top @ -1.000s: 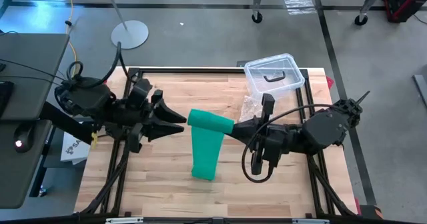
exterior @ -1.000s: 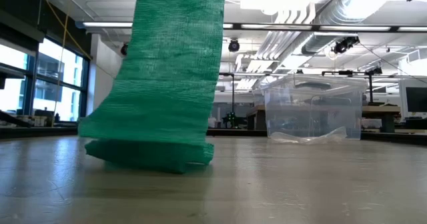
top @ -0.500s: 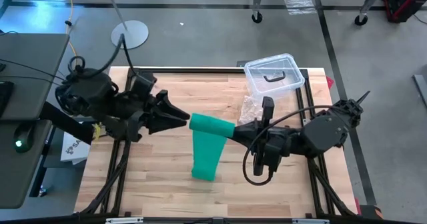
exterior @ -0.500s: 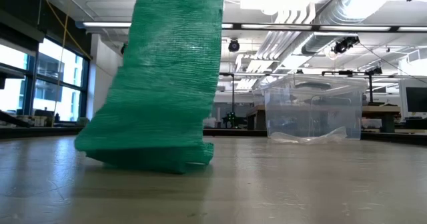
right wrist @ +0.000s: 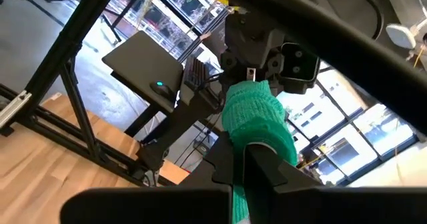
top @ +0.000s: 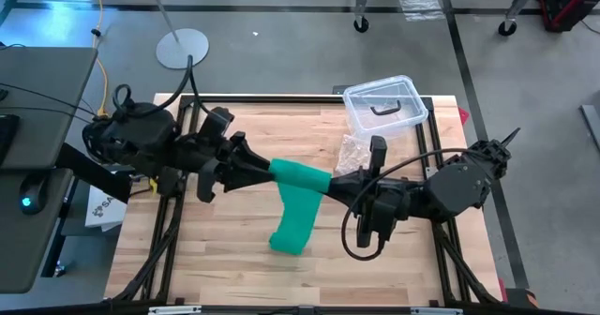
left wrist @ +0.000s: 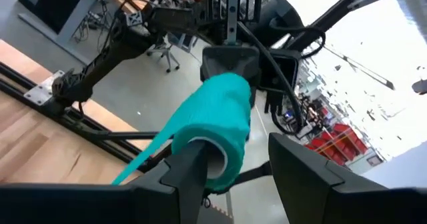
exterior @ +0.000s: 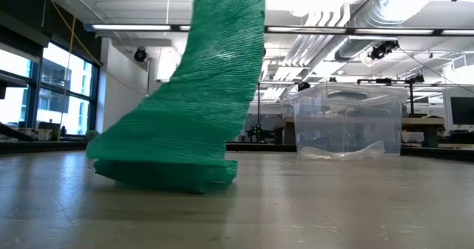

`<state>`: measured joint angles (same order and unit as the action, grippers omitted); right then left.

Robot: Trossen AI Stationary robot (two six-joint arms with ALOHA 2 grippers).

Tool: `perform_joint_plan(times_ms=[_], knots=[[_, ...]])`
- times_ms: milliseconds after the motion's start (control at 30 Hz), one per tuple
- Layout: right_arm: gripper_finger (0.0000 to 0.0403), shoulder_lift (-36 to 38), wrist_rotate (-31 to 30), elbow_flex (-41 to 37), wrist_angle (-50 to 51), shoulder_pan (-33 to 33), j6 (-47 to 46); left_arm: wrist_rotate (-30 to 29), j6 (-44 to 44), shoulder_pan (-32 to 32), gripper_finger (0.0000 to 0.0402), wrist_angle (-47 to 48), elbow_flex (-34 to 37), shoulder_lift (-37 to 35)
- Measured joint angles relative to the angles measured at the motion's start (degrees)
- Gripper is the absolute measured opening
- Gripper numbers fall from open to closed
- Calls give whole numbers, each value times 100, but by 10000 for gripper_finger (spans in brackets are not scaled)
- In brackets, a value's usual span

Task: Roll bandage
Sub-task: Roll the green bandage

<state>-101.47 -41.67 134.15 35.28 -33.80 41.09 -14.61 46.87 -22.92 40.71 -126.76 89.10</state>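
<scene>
above table, right jaws clamp bandage (top: 298, 178) roll; left jaws apart around it; low view shows tail.

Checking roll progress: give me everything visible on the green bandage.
The bandage is a green, open-weave stretch fabric, partly wound into a roll on a pale core, raised above the table between both arms. The right gripper is shut on one end of the roll; the left gripper is at the other end, one finger in front of the core, the other clear beside it. A flat tail hangs slanting down to a small folded pile on the wood.
</scene>
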Motion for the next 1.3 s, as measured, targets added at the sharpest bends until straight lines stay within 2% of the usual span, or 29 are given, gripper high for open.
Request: perform_joint_plan(times_ms=[267,433,600,900,1033,1200,1300], knots=[[1,-2,3,4,-10,-2,-263,289,-46,216,151,-57,-2,144],[3,-2,13,4,-2,-9,-343,379,-461,286,98,-41,-4,218],[16,-9,-8,4,1,0,-973,433,-1350,308,17,-127,-4,182],[33,-15,3,4,273,42,-2516,404,-3122,302,6,-39,2,92],[82,-11,75,4,366,82,-3402,316,-4067,233,6,29,4,66],[168,56,633,4,568,165,-4325,77,-5120,132,6,202,9,29],[203,138,815,4,706,219,-5007,-144,-5702,49,6,323,11,10]])
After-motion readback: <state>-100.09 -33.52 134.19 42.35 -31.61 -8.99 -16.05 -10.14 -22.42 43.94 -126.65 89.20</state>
